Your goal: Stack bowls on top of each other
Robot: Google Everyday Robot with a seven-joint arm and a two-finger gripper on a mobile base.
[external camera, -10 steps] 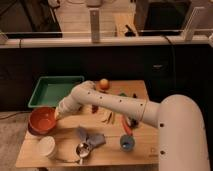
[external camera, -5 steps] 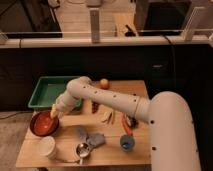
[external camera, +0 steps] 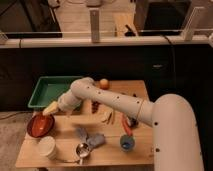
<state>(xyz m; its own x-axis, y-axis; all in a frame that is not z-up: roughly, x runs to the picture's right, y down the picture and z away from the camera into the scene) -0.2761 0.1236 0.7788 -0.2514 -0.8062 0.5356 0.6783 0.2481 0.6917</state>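
An orange-red bowl (external camera: 40, 125) with a darker inside sits at the table's left edge, in front of the green tray. A dark rim shows along its lower edge; I cannot tell if that is a second bowl under it. No purple bowl shows on its own. My gripper (external camera: 50, 108), with a pale yellow tip, is at the end of the white arm. It hangs just above the bowl's upper right rim, at or very near it.
A green tray (external camera: 46, 91) stands at the back left. A white tub (external camera: 47, 147) and a metal scoop (external camera: 81, 149) are at the front left. A grey-blue object (external camera: 91, 138), a blue cup (external camera: 127, 143), an orange ball (external camera: 103, 83) and small items lie mid-table.
The arm has hardly moved and the gripper is still close to the orange-red bowl's rim. The bowl has come down and shifted a little left.
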